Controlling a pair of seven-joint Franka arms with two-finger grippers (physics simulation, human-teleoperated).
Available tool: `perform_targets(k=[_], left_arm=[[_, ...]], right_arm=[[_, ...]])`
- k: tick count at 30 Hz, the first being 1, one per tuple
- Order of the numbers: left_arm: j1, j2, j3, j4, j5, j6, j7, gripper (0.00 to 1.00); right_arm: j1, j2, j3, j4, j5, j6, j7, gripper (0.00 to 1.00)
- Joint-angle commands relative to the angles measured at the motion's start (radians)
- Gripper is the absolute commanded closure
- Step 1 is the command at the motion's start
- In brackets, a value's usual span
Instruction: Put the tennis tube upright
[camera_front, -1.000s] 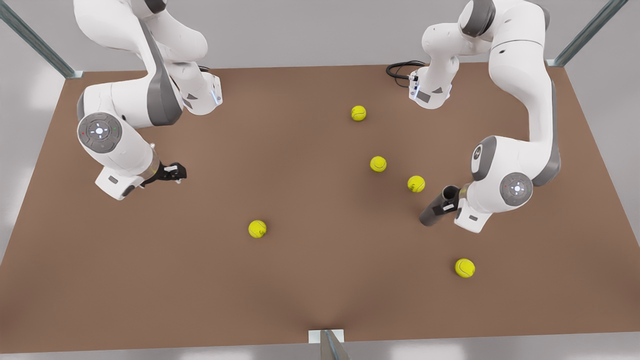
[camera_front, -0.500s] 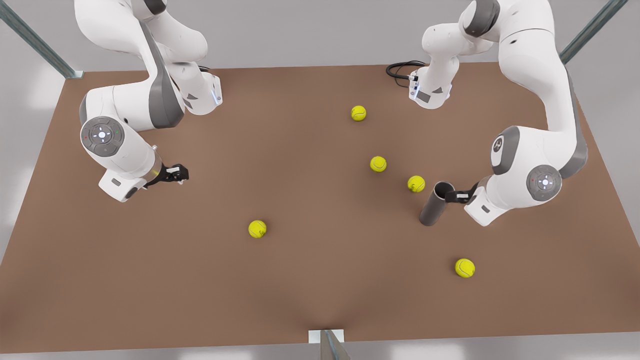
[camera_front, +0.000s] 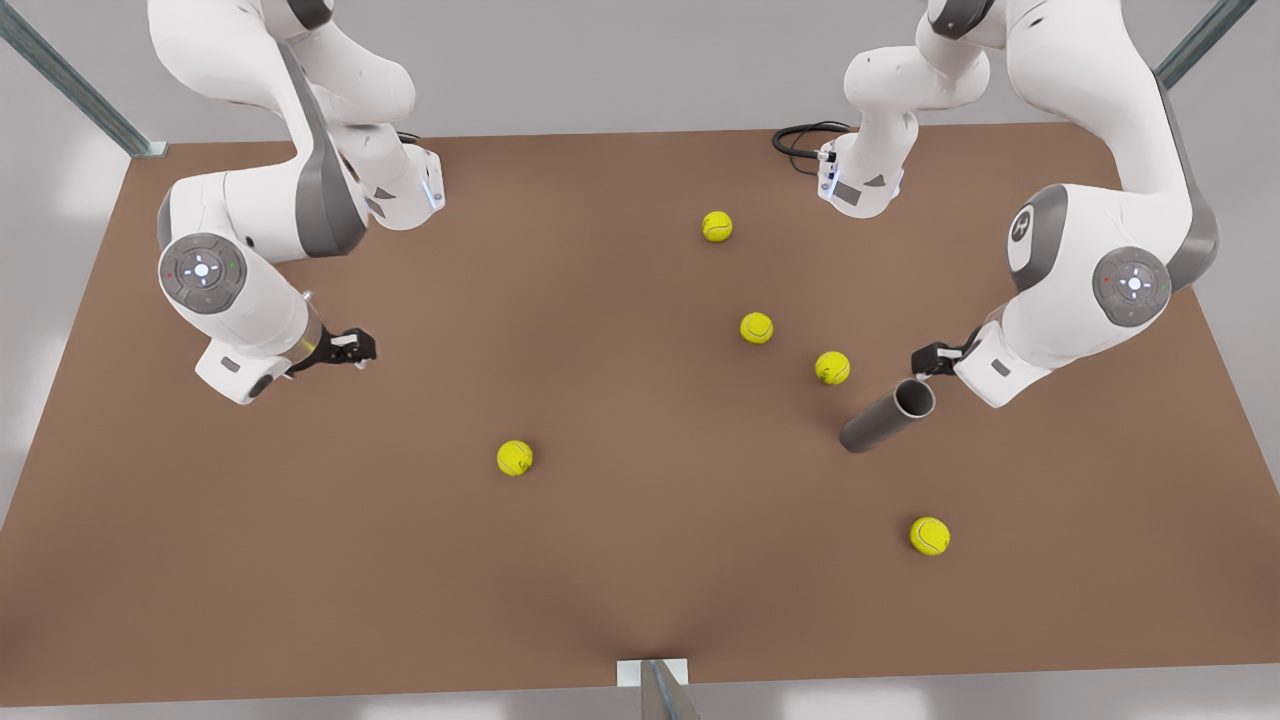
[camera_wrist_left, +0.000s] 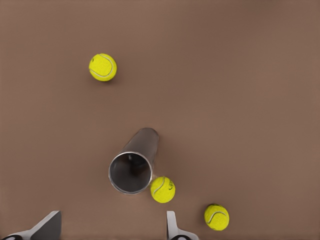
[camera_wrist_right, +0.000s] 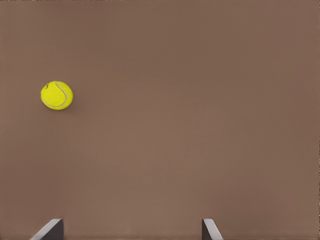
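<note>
Now free of the left gripper (camera_front: 932, 358), the tennis tube (camera_front: 886, 419) tilts with its hollow end up, just below the fingertips and clear of them. Half a second ago it stood steeper, with those fingers at its rim. The arm has since drawn back toward the front view's right, and its elbow is raised higher. In the left wrist view the left gripper (camera_wrist_left: 111, 235) has its fingers (camera_wrist_left: 172, 227) spread wide, with the tube's open mouth ahead of them. One tennis ball (camera_front: 832, 367) lies close beside the tube's upper end; whether they touch cannot be told. A second ball (camera_front: 756, 327) lies to the right of the fingers, and a third ball (camera_front: 929, 535) sits well apart past the tube's foot. Bare brown table (camera_front: 600, 560) surrounds the tube elsewhere. The right gripper (camera_front: 350, 345) waits well above the table, unchanged, its fingers (camera_wrist_right: 210, 229) parted, with a fourth ball (camera_wrist_right: 56, 95) well ahead of them.
</note>
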Motion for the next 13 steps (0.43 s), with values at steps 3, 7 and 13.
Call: perform_targets(k=[3,7,13], left_arm=[[0.000,0.000,0.000,0.000,0.001,-0.003,0.000,0.00],[0.000,0.000,0.000,0.000,0.001,-0.006,0.000,0.00],[0.000,0.000,0.000,0.000,0.001,-0.006,0.000,0.00]], right_arm=[[0.007,0.000,0.001,0.006,0.007,0.000,0.000,0.00],[0.006,0.000,0.001,0.015,0.007,0.000,0.000,0.00],[0.021,0.000,0.001,0.015,0.005,-0.002,-0.002,0.00]])
